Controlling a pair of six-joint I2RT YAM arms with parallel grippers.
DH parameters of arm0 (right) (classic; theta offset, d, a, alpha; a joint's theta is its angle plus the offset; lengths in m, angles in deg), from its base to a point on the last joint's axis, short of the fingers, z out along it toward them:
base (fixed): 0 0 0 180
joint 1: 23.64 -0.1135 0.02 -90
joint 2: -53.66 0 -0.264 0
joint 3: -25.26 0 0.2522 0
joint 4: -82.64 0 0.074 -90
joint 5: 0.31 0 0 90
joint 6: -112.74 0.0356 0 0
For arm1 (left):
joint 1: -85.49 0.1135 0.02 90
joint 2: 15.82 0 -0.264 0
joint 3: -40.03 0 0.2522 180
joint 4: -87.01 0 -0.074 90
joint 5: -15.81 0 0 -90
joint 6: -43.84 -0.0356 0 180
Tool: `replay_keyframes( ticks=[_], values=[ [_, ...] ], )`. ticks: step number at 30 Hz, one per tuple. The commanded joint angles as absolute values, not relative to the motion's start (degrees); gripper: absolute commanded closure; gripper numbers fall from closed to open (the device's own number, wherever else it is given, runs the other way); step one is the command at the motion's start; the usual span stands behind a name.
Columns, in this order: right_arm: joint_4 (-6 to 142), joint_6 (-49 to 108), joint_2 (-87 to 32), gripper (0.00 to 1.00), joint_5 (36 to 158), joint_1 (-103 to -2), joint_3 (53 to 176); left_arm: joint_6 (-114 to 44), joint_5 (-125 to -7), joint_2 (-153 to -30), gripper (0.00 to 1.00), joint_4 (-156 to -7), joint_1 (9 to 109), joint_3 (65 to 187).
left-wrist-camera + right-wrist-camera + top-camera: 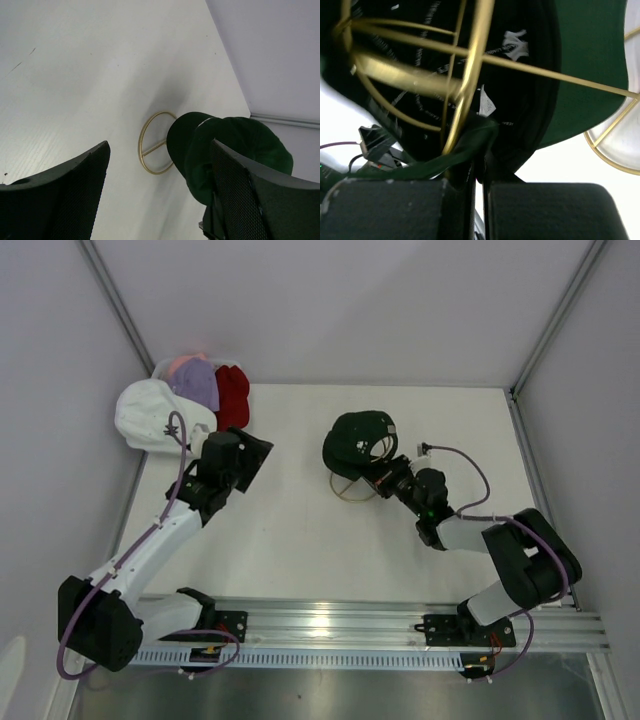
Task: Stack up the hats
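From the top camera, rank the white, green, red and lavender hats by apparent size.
1. white hat
2. dark green hat
3. red hat and lavender hat: alike, both partly covered.

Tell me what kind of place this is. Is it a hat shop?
Probably a robot test bench in a lab, not a shop. The left arm and right arm are bolted to a metal rail at the edge of a white table boxed in by plain panels. A pile of caps sits in one corner.
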State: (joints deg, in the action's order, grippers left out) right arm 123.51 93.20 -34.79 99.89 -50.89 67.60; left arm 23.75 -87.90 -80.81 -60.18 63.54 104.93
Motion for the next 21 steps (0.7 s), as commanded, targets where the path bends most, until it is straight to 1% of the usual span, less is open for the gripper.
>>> replay_keyframes(
  ticks=[1,3,4,6,8,10,11,14,15,17,18,20,21],
  values=[
    [120.7,90.0,-32.4,1.0,99.4,-49.7,68.7,21.4,-87.5,-81.5,0.16,-62.6,63.6,107.2],
    [125.5,95.4,-33.2,1.0,99.6,-49.7,67.2,19.7,-87.9,-81.9,0.17,-62.5,63.2,108.5],
    [131.8,97.4,-34.0,1.0,99.6,-49.7,66.3,18.9,-88.2,-82.2,0.17,-62.4,62.6,109.4],
    [138.0,103.1,-38.0,1.0,100.2,-49.7,64.4,16.6,-89.0,-82.9,0.17,-61.7,62.1,111.3],
    [148.4,106.9,-41.8,1.0,100.5,-49.8,63.7,14.3,-89.7,-83.2,0.16,-61.0,61.4,113.1],
    [157.6,112.2,-48.4,1.0,100.6,-50.2,63.2,12.8,-90.7,-83.5,0.17,-60.4,60.5,115.0],
    [158.3,114.0,-51.4,1.0,100.8,-50.4,63.8,11.5,-91.1,-83.5,0.16,-60.2,60.3,115.4],
    [158.1,112.5,-51.7,1.0,102.8,-51.2,65.2,9.1,-92.6,-83.1,0.16,-60.1,59.1,117.1],
    [157.5,111.3,-50.3,0.96,103.1,-51.8,66.2,8.6,-93.2,-83.1,0.16,-60.0,58.9,117.6],
    [151.5,108.0,-47.8,0.86,104.7,-52.1,67.3,8.0,-94.3,-82.8,0.16,-60.0,58.4,117.8],
    [148.5,106.4,-46.1,0.72,104.9,-52.0,67.7,8.0,-94.5,-82.7,0.16,-60.1,58.2,117.7],
    [137.4,100.9,-40.1,0.66,104.4,-52.0,68.4,7.9,-94.6,-82.5,0.16,-60.2,58.2,117.8],
    [133.6,98.7,-37.7,0.59,104.1,-52.0,68.7,7.8,-94.7,-82.6,0.16,-60.2,58.1,117.7]
  ],
)
